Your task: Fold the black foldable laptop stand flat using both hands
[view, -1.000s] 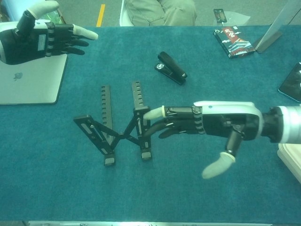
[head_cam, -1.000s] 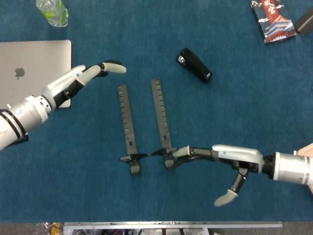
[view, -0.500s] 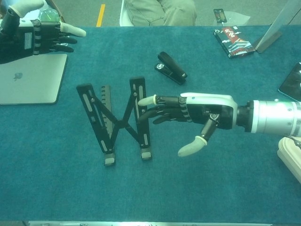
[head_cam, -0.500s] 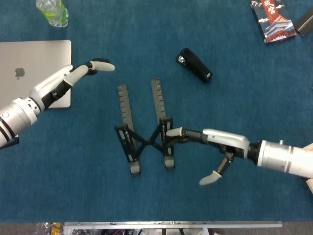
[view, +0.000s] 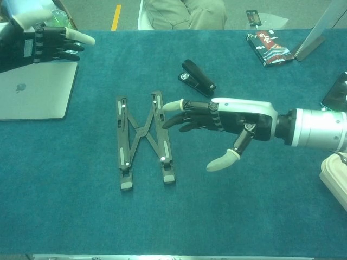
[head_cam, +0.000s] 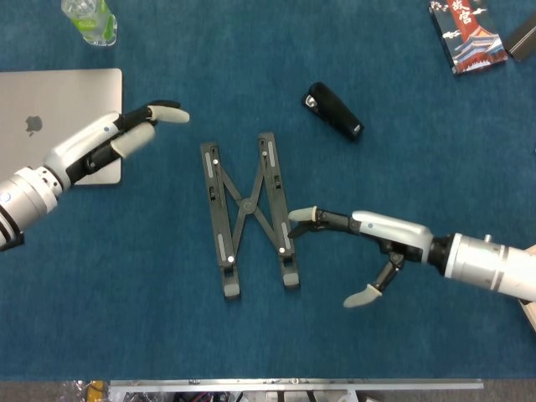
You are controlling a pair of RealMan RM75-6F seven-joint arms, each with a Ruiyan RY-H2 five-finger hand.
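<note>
Now the right hand [head_cam: 381, 239] reaches in from the right with its fingers stretched out toward the laptop stand [head_cam: 247, 212], palm turned sideways and thumb hanging down and apart from the rest. It holds nothing. In the chest view the same hand [view: 230, 122] has a pale fingertip at the upper part of the stand's right rail; it does not touch the rail, though, but is well above it.

The stand [view: 143, 141] lies low on the blue cloth table [head_cam: 402, 335] near the middle, its two long rails running roughly front to back and side by side, with the thinner crossed struts forming an X between them. It appears flat against the cloth, or nearly so.

Well apart to the left, the left hand [head_cam: 121, 138] hovers with its fingers extended and loosely spread, empty, pointing toward the right. It sits over the right edge of the closed silver laptop [head_cam: 50, 113], which lies at the left side of the table; the chest view shows this hand [view: 40, 43] above the laptop's far corner.

Beyond the stand, toward the far side, a black stapler [head_cam: 332, 110] lies at an angle. A printed box [head_cam: 466, 35] rests at the far right corner, and a clear bottle with a green label [head_cam: 90, 20] stands at the far left.
</note>
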